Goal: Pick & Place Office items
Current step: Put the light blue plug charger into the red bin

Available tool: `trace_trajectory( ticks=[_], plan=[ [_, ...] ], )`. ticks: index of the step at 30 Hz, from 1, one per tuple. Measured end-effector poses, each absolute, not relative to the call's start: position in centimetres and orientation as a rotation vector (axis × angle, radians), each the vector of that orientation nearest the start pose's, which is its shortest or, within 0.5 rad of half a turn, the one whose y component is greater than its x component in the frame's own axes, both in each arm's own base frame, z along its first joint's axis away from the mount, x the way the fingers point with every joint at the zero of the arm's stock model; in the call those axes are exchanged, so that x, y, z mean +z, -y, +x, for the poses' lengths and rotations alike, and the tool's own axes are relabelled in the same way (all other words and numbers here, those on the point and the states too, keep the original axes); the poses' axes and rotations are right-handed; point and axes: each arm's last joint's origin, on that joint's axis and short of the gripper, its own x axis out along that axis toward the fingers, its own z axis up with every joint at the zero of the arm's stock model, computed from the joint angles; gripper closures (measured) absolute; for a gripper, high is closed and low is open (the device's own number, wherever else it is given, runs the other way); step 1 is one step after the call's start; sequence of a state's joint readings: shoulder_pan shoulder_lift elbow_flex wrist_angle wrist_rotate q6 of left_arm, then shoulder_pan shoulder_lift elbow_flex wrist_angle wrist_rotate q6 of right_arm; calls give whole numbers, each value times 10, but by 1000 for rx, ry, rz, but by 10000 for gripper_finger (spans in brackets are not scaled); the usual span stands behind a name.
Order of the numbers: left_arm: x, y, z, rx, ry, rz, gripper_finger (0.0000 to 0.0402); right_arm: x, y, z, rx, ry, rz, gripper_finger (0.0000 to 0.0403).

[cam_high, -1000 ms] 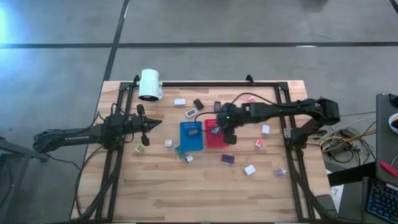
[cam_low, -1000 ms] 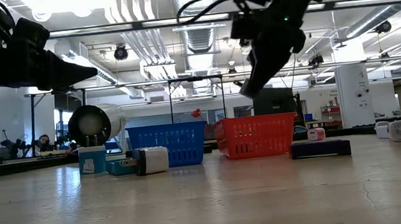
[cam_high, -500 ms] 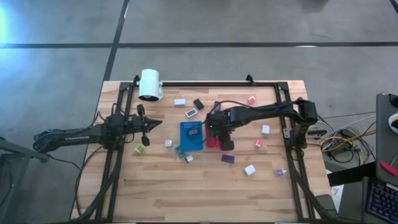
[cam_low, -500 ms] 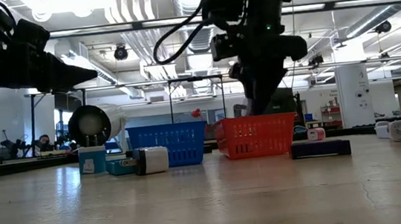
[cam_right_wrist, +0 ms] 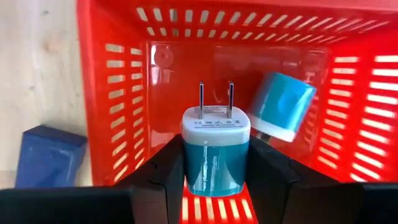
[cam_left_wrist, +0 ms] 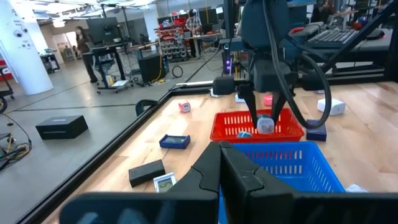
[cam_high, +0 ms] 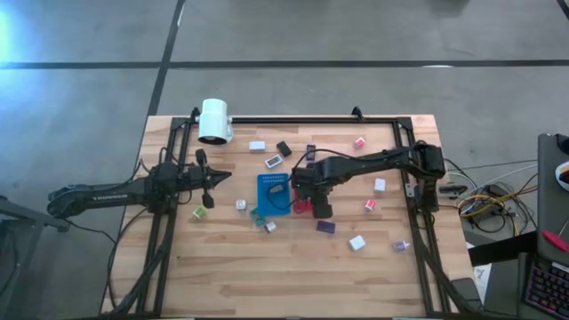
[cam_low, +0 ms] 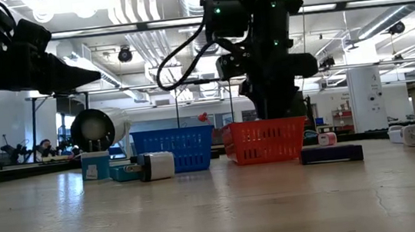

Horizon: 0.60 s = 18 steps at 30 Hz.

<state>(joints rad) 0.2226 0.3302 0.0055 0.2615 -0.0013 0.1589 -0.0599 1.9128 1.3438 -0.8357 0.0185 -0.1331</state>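
The red basket [cam_right_wrist: 112, 74] sits just right of the blue basket [cam_high: 267, 197] mid-table, small items scattered all around. The right gripper [cam_right_wrist: 214, 168] reaches down inside the red walls, its fingers clamped on a teal-and-white plug charger [cam_right_wrist: 216, 149], prongs out, beside a second charger [cam_right_wrist: 281, 106]. The left gripper [cam_high: 213, 177] hovers pinched closed, left of the baskets.

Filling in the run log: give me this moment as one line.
right gripper: shut on blue-and-white plug adapter, over red basket | basket: one adapter inside | left gripper: shut, idle at table's left
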Motion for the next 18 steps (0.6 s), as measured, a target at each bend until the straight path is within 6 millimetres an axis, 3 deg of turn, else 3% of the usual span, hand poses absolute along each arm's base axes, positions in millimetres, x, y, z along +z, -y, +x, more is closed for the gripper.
trace_trajectory(
  ticks=[8,18],
  plan=[
    [162,-26,115,218,-80,149,396,149,21,367,42,-1486,-82,275],
    [162,-26,115,219,-73,150,396,150,21,367,67,-1481,-71,247]
  ],
)
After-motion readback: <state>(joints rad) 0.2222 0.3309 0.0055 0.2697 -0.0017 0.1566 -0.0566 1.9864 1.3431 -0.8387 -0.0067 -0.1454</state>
